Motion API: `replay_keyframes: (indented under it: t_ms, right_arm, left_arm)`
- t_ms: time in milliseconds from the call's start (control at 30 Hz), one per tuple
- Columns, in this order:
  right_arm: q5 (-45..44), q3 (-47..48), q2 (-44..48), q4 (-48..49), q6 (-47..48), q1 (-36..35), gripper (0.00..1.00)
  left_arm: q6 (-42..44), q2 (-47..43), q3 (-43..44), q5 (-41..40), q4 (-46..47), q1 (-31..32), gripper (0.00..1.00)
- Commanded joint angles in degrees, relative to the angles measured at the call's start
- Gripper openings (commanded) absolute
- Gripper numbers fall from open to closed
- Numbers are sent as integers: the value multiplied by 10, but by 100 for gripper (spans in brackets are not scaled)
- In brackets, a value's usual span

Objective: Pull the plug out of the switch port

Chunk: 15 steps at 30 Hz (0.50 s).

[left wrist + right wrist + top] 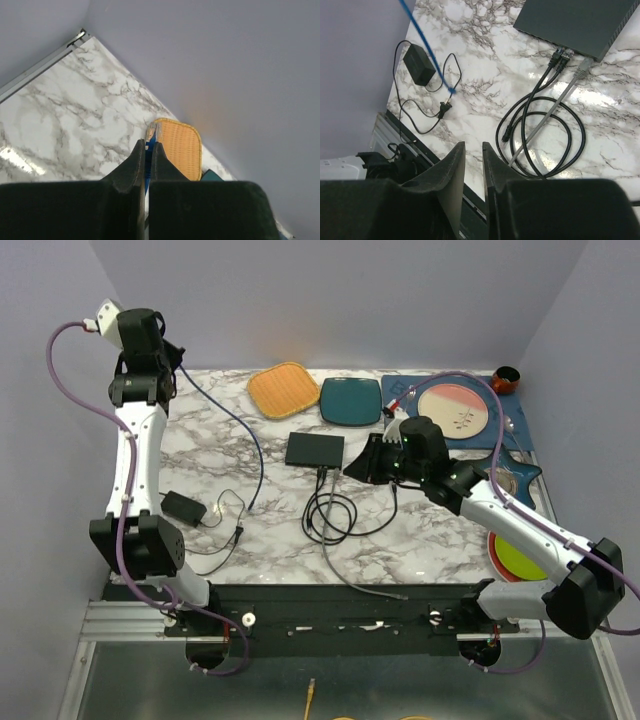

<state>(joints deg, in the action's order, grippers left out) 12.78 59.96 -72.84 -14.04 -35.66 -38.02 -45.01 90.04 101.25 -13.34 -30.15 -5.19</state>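
The switch [314, 449] is a flat matte-black box lying mid-table; it also shows in the right wrist view [575, 20]. Two black plugs [558, 54] and a grey plug [582, 65] sit in its near edge. My left gripper [178, 368] is raised at the back left. It is shut [148, 143] on a blue cable [240, 430] just behind its clear plug [152, 131], which is clear of the switch. My right gripper [362, 462] hovers just right of the switch. Its jaws [474, 145] stand a narrow gap apart and are empty.
A black cable coil [335, 512] and a grey cable [350, 575] lie in front of the switch. A black power adapter [184, 507] with thin cord lies at the left. An orange mat [283, 389], a teal square plate [351, 400] and a blue mat with dishes [455, 412] lie behind.
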Motion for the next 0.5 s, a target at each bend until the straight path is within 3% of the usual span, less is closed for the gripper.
replay_keyframes:
  t_ms: [0, 133, 200, 233, 300, 333, 367, 400, 433, 467]
  right_arm:
    - [8, -30, 23, 18, 10, -7, 27]
    - [7, -46, 33, 20, 12, -7, 25]
    - [0, -44, 33, 20, 18, -7, 25]
    - [0, -42, 31, 18, 21, -7, 25]
    - [-2, -36, 25, 17, 24, -7, 25]
    - [-1, -27, 16, 16, 25, -7, 25]
    - [1, -22, 11, 16, 26, -7, 26]
    - [3, -18, 7, 17, 28, -7, 26]
    - [5, -14, 2, 17, 28, -7, 27]
    - [5, -6, -7, 17, 29, -7, 27]
  left_arm:
    - [-3, 86, 125, -16, -17, -5, 0]
    - [-14, 200, 217, -60, -55, -34, 0]
    - [-25, 256, 314, -91, -113, -53, 0]
    - [-44, 306, 347, -87, -172, -60, 7]
    - [-60, 329, 371, -44, -200, -80, 29]
    - [-71, 314, 349, -37, -194, -83, 53]
    - [-72, 296, 281, -37, -180, -83, 62]
    - [-71, 276, 240, -33, -158, -82, 85]
    - [-70, 235, 200, -27, -109, -83, 98]
    - [-72, 216, 138, -23, -91, -82, 99]
